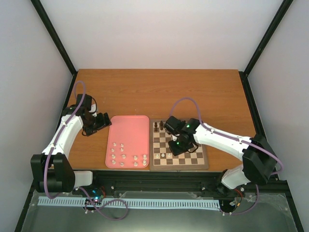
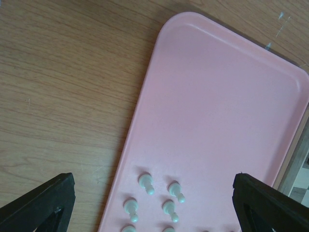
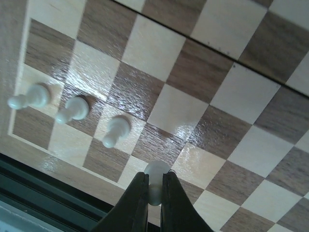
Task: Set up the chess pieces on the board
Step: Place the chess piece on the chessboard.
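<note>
The wooden chessboard (image 1: 195, 158) lies right of centre. My right gripper (image 1: 174, 146) hovers low over its near left part, shut on a white pawn (image 3: 155, 180) held between the fingers (image 3: 137, 198) above a near-edge square. Three white pawns (image 3: 72, 110) stand in a row on the board (image 3: 203, 72). Several more white pieces (image 1: 123, 159) stand at the near end of the pink tray (image 1: 129, 130). My left gripper (image 1: 98, 122) is open and empty just left of the tray's far end; its wrist view shows several pawns (image 2: 146, 182) between its spread fingers (image 2: 53, 198).
A few dark brown pieces (image 1: 158, 127) stand at the board's far left corner. The pink tray (image 2: 227, 96) lies directly against the board's left side. Bare wooden tabletop (image 1: 159, 92) extends behind both. A black rail (image 1: 154, 181) runs along the near table edge.
</note>
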Controlling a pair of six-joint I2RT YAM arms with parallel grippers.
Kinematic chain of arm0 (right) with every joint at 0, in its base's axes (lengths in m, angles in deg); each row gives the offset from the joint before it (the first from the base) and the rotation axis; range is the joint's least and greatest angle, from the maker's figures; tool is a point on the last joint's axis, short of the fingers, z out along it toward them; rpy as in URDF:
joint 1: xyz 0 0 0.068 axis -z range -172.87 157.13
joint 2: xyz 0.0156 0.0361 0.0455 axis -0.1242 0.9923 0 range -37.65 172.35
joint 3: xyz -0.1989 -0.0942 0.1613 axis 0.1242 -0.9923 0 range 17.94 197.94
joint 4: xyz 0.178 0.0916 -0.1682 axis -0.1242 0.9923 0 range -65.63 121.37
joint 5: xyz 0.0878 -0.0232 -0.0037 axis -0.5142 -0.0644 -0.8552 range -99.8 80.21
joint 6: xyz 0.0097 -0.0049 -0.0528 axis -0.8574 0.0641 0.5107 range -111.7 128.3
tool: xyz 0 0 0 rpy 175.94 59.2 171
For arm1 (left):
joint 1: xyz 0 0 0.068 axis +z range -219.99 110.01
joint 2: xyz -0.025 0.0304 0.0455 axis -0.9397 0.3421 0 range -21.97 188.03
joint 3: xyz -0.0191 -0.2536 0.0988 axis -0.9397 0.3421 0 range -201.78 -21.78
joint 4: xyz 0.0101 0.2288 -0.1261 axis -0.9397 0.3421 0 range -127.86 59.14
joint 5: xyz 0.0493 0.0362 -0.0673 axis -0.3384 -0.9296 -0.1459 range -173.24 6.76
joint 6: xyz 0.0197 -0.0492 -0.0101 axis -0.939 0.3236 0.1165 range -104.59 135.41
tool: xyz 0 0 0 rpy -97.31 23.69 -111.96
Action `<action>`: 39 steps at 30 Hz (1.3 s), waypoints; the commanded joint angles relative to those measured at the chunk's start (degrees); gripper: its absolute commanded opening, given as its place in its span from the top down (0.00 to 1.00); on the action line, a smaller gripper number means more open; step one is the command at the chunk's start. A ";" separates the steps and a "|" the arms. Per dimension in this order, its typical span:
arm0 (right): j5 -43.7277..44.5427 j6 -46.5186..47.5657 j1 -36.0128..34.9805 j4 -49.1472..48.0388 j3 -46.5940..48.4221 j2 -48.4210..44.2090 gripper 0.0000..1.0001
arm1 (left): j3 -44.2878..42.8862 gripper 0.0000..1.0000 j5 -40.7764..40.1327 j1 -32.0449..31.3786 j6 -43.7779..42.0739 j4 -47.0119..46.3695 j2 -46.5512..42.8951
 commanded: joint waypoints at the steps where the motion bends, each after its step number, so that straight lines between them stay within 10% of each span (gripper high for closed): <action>1: -0.47 -1.58 0.07 -0.87 -2.14 -1.27 0.97 | -1.26 0.00 0.49 0.18 0.69 -1.02 0.41; 39: 0.63 -0.49 0.07 -4.71 -2.09 6.17 0.95 | -1.51 0.00 0.27 0.17 0.42 -0.97 1.50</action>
